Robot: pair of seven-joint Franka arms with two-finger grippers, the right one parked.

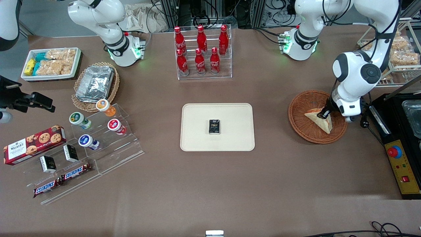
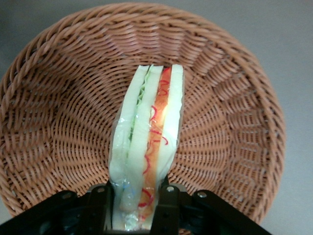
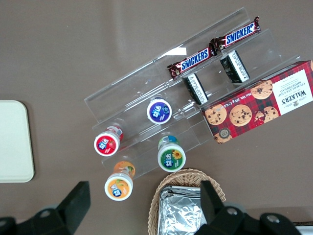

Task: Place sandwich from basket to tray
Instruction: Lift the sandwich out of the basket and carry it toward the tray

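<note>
The sandwich (image 1: 320, 120), a wrapped pale wedge with orange-red and green filling (image 2: 149, 142), lies inside the reddish-brown wicker basket (image 1: 302, 105) toward the working arm's end of the table. My gripper (image 1: 324, 114) reaches down into the basket (image 2: 58, 122). Its two black fingers (image 2: 168, 203) press on both flat sides of the sandwich, so the gripper (image 2: 134, 200) is shut on it. The sandwich's lower end still looks close to the basket floor. The cream tray (image 1: 197, 131) sits mid-table with a small black box (image 1: 214, 127) on it.
A clear rack of red cola bottles (image 1: 202, 52) stands farther from the front camera than the tray. A black appliance with a yellow control panel (image 1: 403, 164) sits beside the basket at the table's end. A wire rack of snack bags (image 1: 399, 56) is near the working arm's base.
</note>
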